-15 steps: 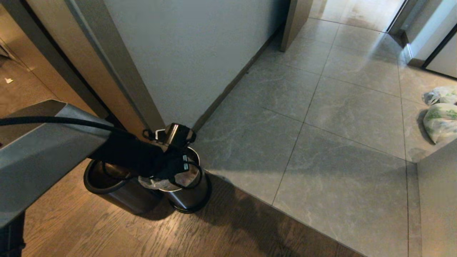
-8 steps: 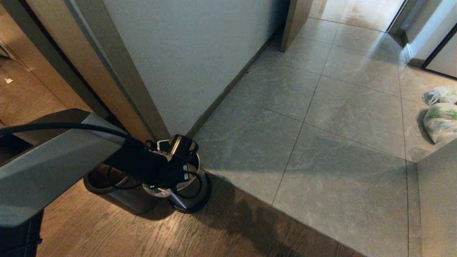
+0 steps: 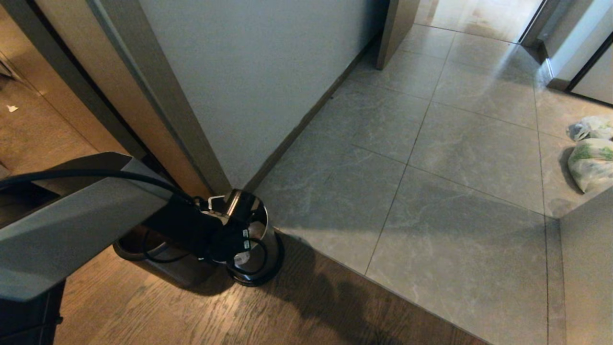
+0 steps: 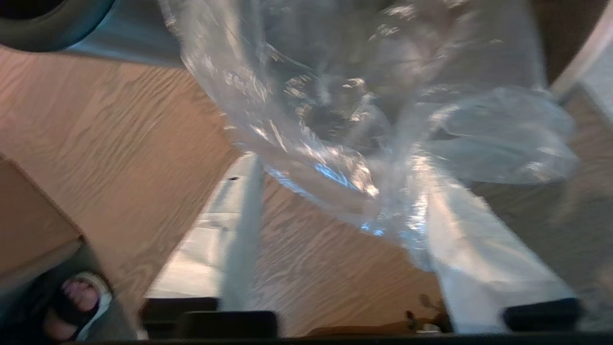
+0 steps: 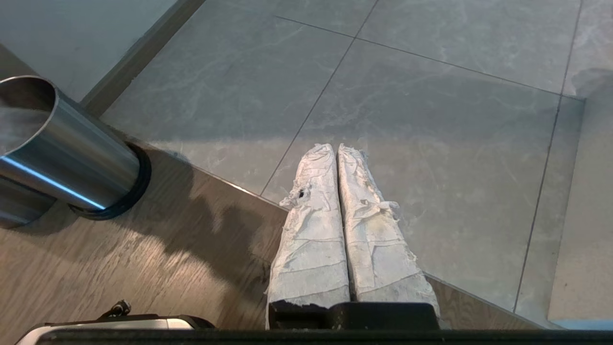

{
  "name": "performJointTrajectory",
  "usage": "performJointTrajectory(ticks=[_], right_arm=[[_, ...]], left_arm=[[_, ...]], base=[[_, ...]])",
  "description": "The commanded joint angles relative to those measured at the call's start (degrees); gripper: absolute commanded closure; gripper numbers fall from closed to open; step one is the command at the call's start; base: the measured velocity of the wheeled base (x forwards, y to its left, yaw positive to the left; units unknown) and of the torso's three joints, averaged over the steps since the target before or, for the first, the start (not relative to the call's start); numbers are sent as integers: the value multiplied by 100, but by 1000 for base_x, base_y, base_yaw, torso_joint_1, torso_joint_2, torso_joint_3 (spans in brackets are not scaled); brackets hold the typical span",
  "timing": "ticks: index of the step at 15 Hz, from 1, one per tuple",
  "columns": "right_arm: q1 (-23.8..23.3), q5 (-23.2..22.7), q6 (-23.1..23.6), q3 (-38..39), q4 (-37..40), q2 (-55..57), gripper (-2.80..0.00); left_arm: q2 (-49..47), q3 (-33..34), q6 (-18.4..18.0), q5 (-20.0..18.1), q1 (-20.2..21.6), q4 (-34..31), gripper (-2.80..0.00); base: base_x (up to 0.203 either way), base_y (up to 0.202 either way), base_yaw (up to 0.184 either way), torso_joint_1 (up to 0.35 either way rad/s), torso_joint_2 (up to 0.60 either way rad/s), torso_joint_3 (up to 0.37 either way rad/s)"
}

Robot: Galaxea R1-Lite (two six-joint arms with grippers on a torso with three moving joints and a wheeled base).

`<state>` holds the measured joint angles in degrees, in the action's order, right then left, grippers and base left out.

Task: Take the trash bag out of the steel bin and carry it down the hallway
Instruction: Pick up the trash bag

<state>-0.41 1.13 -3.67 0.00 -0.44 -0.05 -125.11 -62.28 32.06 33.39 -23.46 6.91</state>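
Note:
The steel bin (image 3: pixel 268 256) stands on the wood floor at the edge of the grey hallway tiles (image 3: pixel 431 191); it also shows in the right wrist view (image 5: pixel 67 148). My left arm reaches down over its mouth, and the wrist hides the fingers in the head view. In the left wrist view my left gripper (image 4: pixel 337 163) is open, its pale fingers (image 4: pixel 239 230) spread wide with wood floor showing between them. The clear, crinkled trash bag (image 4: pixel 364 110) billows just ahead of the tips and brushes one finger. My right gripper (image 5: pixel 337 149) hangs shut and empty over the floor.
A second, darker bin (image 3: pixel 158 270) stands right beside the steel one, against the door frame (image 3: pixel 143 96). White bags with green print (image 3: pixel 591 163) lie on the tiles at far right. A person's sandalled foot (image 4: pixel 79 299) is close by on the floor.
My left arm has sunk lower over the steel bin's mouth. Less of the bag shows in the bin's mouth from the head view.

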Motion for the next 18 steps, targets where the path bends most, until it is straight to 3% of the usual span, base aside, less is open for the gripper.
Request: performJointTrajectory(ticks=[1,10,18], right_arm=[[-2,1,-2,9,0,-4,0],[-2,1,-2,9,0,-4,0],[-2,1,-2,9,0,-4,0]], left_arm=[[-40,86,19,11,80,5,-280],[-244,209,151,5,307,302,-280],[-467,271,243,-434,499,663,-280]], base=[[0,0,0,0,0,0],[0,0,0,0,0,0],[0,0,0,0,0,0]])
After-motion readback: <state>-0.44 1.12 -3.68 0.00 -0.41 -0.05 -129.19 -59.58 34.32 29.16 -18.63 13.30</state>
